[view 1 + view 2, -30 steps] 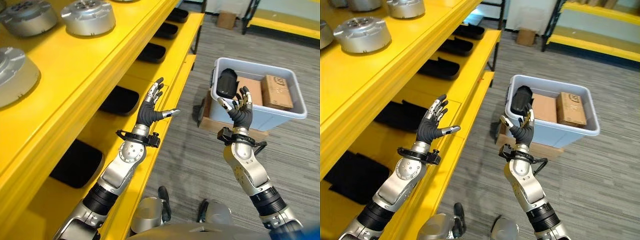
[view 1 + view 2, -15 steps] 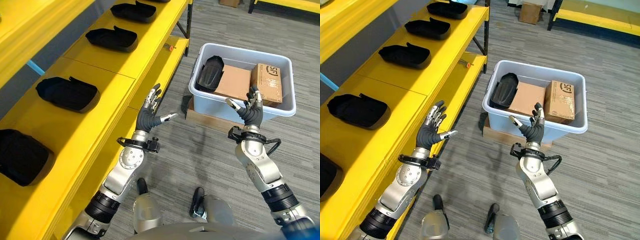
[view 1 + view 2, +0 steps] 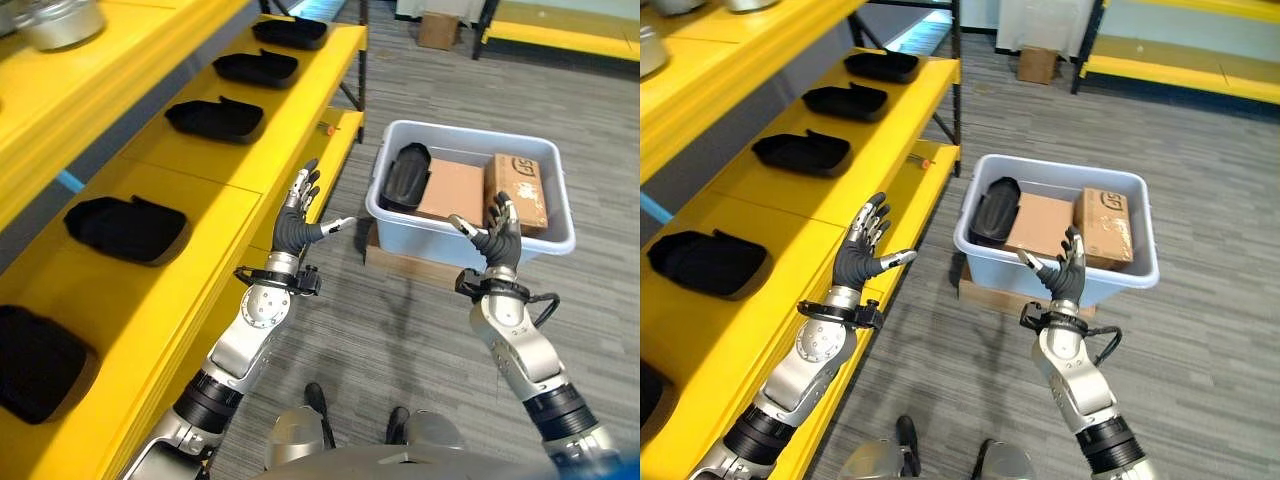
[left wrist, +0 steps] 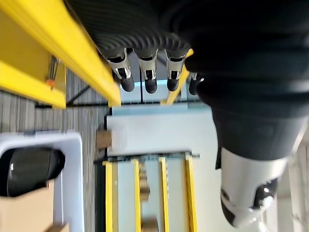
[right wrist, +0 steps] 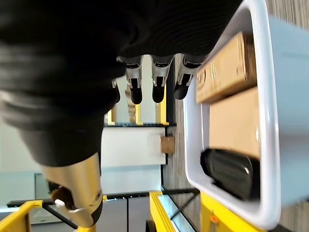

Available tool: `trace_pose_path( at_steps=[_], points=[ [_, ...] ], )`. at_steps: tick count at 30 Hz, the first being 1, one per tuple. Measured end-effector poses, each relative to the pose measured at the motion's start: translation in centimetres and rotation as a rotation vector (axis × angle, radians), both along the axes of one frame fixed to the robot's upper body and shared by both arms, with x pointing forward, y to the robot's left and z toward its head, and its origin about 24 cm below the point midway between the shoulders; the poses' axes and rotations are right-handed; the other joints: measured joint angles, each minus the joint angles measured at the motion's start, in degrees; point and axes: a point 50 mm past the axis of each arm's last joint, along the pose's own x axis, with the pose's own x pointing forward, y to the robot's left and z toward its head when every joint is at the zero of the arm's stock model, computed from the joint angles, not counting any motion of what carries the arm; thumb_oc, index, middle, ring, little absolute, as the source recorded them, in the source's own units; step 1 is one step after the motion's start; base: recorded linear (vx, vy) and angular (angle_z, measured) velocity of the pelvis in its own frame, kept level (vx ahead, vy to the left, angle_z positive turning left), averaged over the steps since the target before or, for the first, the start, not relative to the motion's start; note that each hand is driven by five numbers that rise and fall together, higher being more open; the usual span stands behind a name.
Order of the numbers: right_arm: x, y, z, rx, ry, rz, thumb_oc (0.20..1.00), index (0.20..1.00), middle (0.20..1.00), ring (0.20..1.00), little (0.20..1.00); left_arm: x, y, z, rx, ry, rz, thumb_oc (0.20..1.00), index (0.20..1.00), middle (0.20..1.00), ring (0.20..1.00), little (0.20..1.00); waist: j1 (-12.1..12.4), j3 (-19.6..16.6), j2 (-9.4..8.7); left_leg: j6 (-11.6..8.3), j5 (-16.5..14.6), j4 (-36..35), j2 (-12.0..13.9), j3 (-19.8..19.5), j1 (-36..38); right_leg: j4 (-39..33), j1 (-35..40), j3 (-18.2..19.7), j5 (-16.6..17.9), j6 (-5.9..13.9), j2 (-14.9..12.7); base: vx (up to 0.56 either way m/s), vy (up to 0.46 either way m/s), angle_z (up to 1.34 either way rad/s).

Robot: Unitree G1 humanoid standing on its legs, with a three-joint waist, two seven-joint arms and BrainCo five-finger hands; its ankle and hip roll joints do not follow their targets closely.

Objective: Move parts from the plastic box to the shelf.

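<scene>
Both hands stayed raised while the view shifted; left hand (image 3: pixel 297 226) and right hand (image 3: pixel 497 238) spread, empty. Lower right onto black part (image 3: pixel 403 178) in box (image 3: pixel 470 232)

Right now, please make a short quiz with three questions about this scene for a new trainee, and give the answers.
1. True or false: the black part in the plastic box lies at the end nearest the shelf.
2. What else lies in the box? A) cardboard boxes B) bottles C) tools
3. Fill in: the left hand and right hand are both ____, holding nothing.

Key: 1 true; 2 A; 3 open
</scene>
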Motion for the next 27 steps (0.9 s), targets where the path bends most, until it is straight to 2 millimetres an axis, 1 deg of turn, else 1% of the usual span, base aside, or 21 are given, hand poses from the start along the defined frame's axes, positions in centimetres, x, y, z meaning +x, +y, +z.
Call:
trace_pose_path(
  at_steps=[2, 3, 5, 6, 7, 9, 11, 13, 16, 18, 20, 21, 22, 23, 24, 25, 26, 27],
  points=[
    [-0.2, 1.3, -0.6, 0.020, 0.022, 0.033, 1.000, 1.000, 1.000, 1.000, 1.000, 0.0, 0.2, -0.2, 0.019, 0.014, 0.002, 1.000, 1.000, 1.000, 1.000, 1.000, 0.4, 0.1, 0.09, -0.33, -1.9, 3.2, -0.2, 0.5, -1.0, -2.3, 0.7, 0.4, 1.1, 0.66, -0.5, 0.15, 0.144, -0.04],
    [-0.3, 1.7, -0.8, 0.016, 0.028, 0.053, 1.000, 1.000, 1.000, 1.000, 1.000, 0.0, 0.3, -0.3, 0.023, 0.019, 0.004, 1.000, 1.000, 1.000, 1.000, 1.000, 0.5, 0.0, 0.30, 0.05, -2.7, 4.1, -0.3, 0.7, -0.7, -2.3, 0.9, 1.0, 1.3, 0.89, -0.6, 0.15, 0.175, -0.32],
    [-0.2, 1.7, -0.7, 0.015, 0.020, 0.057, 1.000, 1.000, 1.000, 1.000, 1.000, -0.1, 0.4, -0.5, 0.021, 0.023, 0.010, 1.000, 1.000, 1.000, 1.000, 1.000, 0.6, 0.3, 0.62, 0.50, -4.0, 5.7, -0.4, -0.2, -0.8, -2.3, 0.1, 3.4, 1.9, 1.00, -0.5, 0.15, 0.166, -0.64],
    [-0.2, 1.6, -0.6, 0.008, 0.017, 0.060, 1.000, 1.000, 1.000, 1.000, 1.000, -0.3, 0.5, -0.8, 0.022, 0.037, 0.013, 1.000, 1.000, 1.000, 1.000, 1.000, 1.5, 0.2, 0.82, 0.65, -5.3, 6.3, -0.1, -0.1, -0.5, -1.9, -0.8, 5.3, 2.0, 0.88, -0.2, 0.17, 0.122, -0.89],
    [-0.3, 0.8, -0.5, -0.007, 0.007, 0.038, 1.000, 1.000, 1.000, 1.000, 1.000, -0.4, 0.5, -0.9, 0.026, 0.040, 0.010, 1.000, 1.000, 1.000, 1.000, 1.000, 1.1, 0.3, 0.59, 1.08, -6.1, 5.2, -0.4, 0.6, 0.0, -0.8, -1.6, 6.2, 2.2, 1.33, -0.4, 0.15, 0.077, -0.70],
    [-0.3, 0.1, -0.4, -0.016, 0.006, 0.012, 1.000, 1.000, 1.000, 1.000, 1.000, -0.4, 0.5, -0.9, 0.025, 0.040, 0.008, 1.000, 1.000, 1.000, 1.000, 1.000, 0.9, 0.5, -0.23, 1.14, -5.4, 3.4, -0.9, 1.2, 1.1, -1.5, -1.2, 6.5, 2.7, 1.68, -0.5, 0.12, 0.030, -0.20],
    [-0.3, 0.1, -0.4, -0.016, 0.005, 0.011, 1.000, 1.000, 1.000, 1.000, 1.000, -0.3, 0.5, -1.0, 0.032, 0.051, 0.007, 1.000, 1.000, 1.000, 1.000, 1.000, 1.8, 0.6, -1.02, 1.52, -4.5, 2.1, -1.1, 1.4, 1.5, -2.2, -1.2, 6.6, 3.2, 1.79, -0.5, 0.11, 0.004, -0.02],
    [-0.4, 0.7, -0.5, 0.022, 0.001, -0.014, 1.000, 1.000, 1.000, 1.000, 1.000, -0.4, 0.5, -1.1, 0.036, 0.056, -0.003, 1.000, 1.000, 1.000, 1.000, 1.000, 2.6, 0.7, -1.29, 1.71, -4.2, 1.4, -1.2, 1.4, 1.7, -4.1, -0.2, 6.4, 3.8, 1.80, -0.2, 0.07, 0.011, 0.05],
    [-0.3, 0.9, -0.4, 0.033, -0.001, -0.019, 1.000, 1.000, 1.000, 1.000, 1.000, -0.8, 0.4, -1.3, 0.035, 0.063, -0.020, 1.000, 1.000, 1.000, 1.000, 1.000, 3.2, 0.8, -1.50, 1.74, -4.3, 1.0, -1.2, 1.1, 2.0, -6.3, 0.8, 5.9, 4.8, 1.81, 0.1, 0.07, 0.116, -0.02],
    [-0.1, 0.9, -0.1, 0.030, -0.015, -0.016, 1.000, 1.000, 1.000, 1.000, 1.000, -1.0, 0.5, -1.6, 0.035, 0.074, -0.025, 1.000, 1.000, 1.000, 1.000, 1.000, 3.2, 0.9, -1.55, 1.74, -4.2, 0.5, -1.1, 1.3, 2.3, -6.1, 0.7, 5.6, 4.8, 1.79, 0.2, 0.01, 0.122, -0.05],
    [0.2, 1.0, 0.4, 0.025, -0.034, -0.011, 1.000, 1.000, 1.000, 1.000, 1.000, -1.0, 0.4, -1.5, 0.036, 0.068, -0.030, 1.000, 1.000, 1.000, 1.000, 1.000, 3.2, 0.9, -1.60, 1.77, -4.3, 0.5, -0.9, 1.5, 2.4, -3.8, 0.0, 4.0, 4.8, 1.80, 0.2, 0.05, 0.169, -0.07],
    [0.6, 1.1, 0.9, 0.022, -0.053, -0.005, 1.000, 1.000, 1.000, 1.000, 1.000, -0.8, 0.4, -1.3, 0.039, 0.059, -0.033, 1.000, 1.000, 1.000, 1.000, 1.000, 3.2, 1.0, -1.64, 1.92, -4.4, 0.6, -0.7, 1.7, 2.2, 0.7, -2.5, 2.5, 4.5, 2.24, -0.3, 0.16, 0.115, -0.26],
    [1.4, 1.5, 2.4, 0.021, -0.106, 0.001, 1.000, 1.000, 1.000, 1.000, 1.000, -0.1, 0.6, -1.0, 0.069, 0.049, -0.050, 1.000, 1.000, 1.000, 1.000, 1.000, 3.1, 3.0, -2.46, 4.02, -10.2, 8.0, -2.1, 1.4, 0.6, 25.7, -13.0, 2.6, 2.4, 7.66, -7.2, 0.23, -0.052, -0.26],
    [1.2, 1.5, 2.0, 0.016, -0.090, 0.000, 1.000, 1.000, 1.000, 1.000, 1.000, -0.3, 0.7, -1.3, 0.081, 0.060, -0.060, 1.000, 1.000, 1.000, 1.000, 1.000, 3.6, 3.0, -2.29, 3.70, -11.8, 8.7, -1.7, 1.6, 1.3, 34.0, -17.9, 2.2, 5.5, 10.22, -11.4, 0.21, -0.253, -0.15],
    [0.9, 1.3, 1.6, 0.014, -0.071, -0.006, 1.000, 1.000, 1.000, 1.000, 1.000, -0.6, 0.9, -1.6, 0.086, 0.071, -0.062, 1.000, 1.000, 1.000, 1.000, 1.000, 3.9, 2.4, -1.72, 3.74, -11.7, 8.0, -1.4, 1.7, 1.4, 35.5, -20.0, 1.5, 5.8, 10.33, -12.6, 0.22, -0.372, 0.09],
    [0.8, 1.1, 1.2, 0.014, -0.055, -0.016, 1.000, 1.000, 1.000, 1.000, 1.000, -0.8, 1.2, -1.7, 0.090, 0.077, -0.057, 1.000, 1.000, 1.000, 1.000, 1.000, 3.9, 2.1, -1.41, 3.05, -11.2, 6.9, -1.4, 1.9, 1.3, 31.4, -20.4, 0.8, 5.7, 9.38, -13.8, 0.18, -0.365, 0.22],
    [0.6, 1.0, 0.6, 0.015, -0.038, -0.027, 1.000, 1.000, 1.000, 1.000, 1.000, -0.7, 1.6, -1.6, 0.103, 0.075, -0.052, 1.000, 1.000, 1.000, 1.000, 1.000, 4.4, 1.8, -1.79, 1.56, -9.9, 5.9, -1.4, 1.2, 1.3, 19.1, -19.1, 1.8, 6.0, 9.64, -13.5, 0.21, -0.405, 0.32],
    [0.5, 1.2, 0.3, 0.015, -0.025, -0.023, 1.000, 1.000, 1.000, 1.000, 1.000, -0.6, 2.0, -1.4, 0.119, 0.071, -0.040, 1.000, 1.000, 1.000, 1.000, 1.000, 4.6, 1.6, -2.77, 1.84, -9.5, 5.4, -1.8, 1.3, 0.9, 7.4, -17.3, 4.1, 8.0, 10.23, -13.2, 0.23, -0.396, 0.32]
  ],
)
